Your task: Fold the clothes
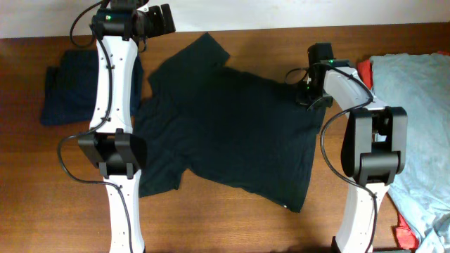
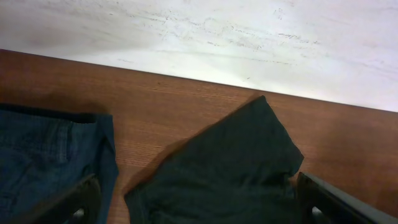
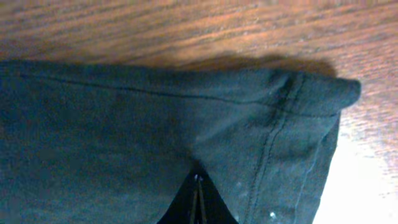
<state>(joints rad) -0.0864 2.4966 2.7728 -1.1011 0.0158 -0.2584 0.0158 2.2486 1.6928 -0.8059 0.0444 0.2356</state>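
progress: early, judging by the layout. One navy garment (image 1: 67, 88) looks folded; the black T-shirt (image 1: 232, 133) has no fold in it yet
done: navy garment sits as a compact stack near the table's (image 1: 211, 228) far left corner
left: every fold on the black T-shirt, then the pile at the right edge, going by the task
shirt position: middle of the table, spread open and skewed, one sleeve pointing at the far edge, hem side toward the near right
shirt look: mostly flat, soft wrinkles across the body; near left sleeve lies beside the left arm's base; small pale speck (image 1: 285, 206) by the near hem corner
shirt edge, right wrist view: double-stitched hem, corner bunched and rolled over, shadow on the wood behind it
right gripper (image 1: 307, 98): at the shirt's far right corner, jaws pressed together; creases run into the tips, so I read it as pinching the cloth just inside that hem
left gripper (image 1: 163, 19): raised near the far edge above the far sleeve, jaws spread wide, nothing between them
left wrist view: far sleeve and navy garment both below, neither touched
right pile: light grey-blue garment (image 1: 418, 119) heaped loose at the right edge, red garment (image 1: 364, 69) showing at its rim, both unfolded
next, my guess: left needs a matching corner before any fold can go over
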